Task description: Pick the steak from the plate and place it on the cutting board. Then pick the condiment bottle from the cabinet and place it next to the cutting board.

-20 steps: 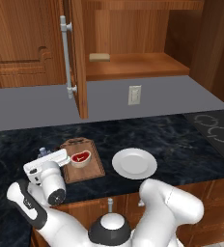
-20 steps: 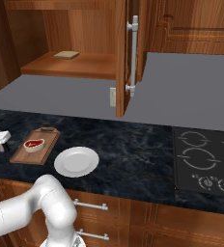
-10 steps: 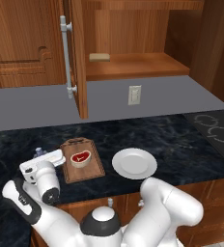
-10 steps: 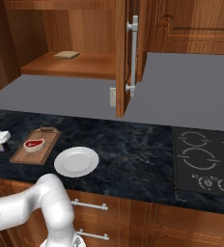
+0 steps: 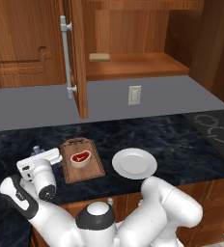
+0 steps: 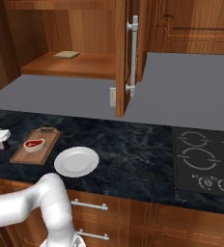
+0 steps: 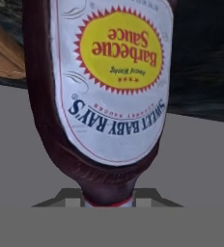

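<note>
- Change over the last second: the hand carrying the barbecue sauce bottle [image 7: 109,87] has edged a little further left of the cutting board [image 5: 82,161] in the left base view; nothing else on the counter has shifted.
- Gripper [image 5: 37,156]: jaws closed on the bottle; its neck sits low between them in the hand view; label reads upside down there.
- Bottle location: out of the cabinet [image 5: 133,67], low over the counter [image 5: 181,144] just beside the board's left edge; can't tell if its base touches down.
- Steak [image 5: 80,157] lies on the board; plate [image 5: 134,163] bare; first half looks done, my read is only set-down and release remain.
- Count: one steak; one board; one plate; one bottle; one tan block [image 5: 99,57] on the shelf; two open doors, each with one bar handle [image 5: 64,53].
</note>
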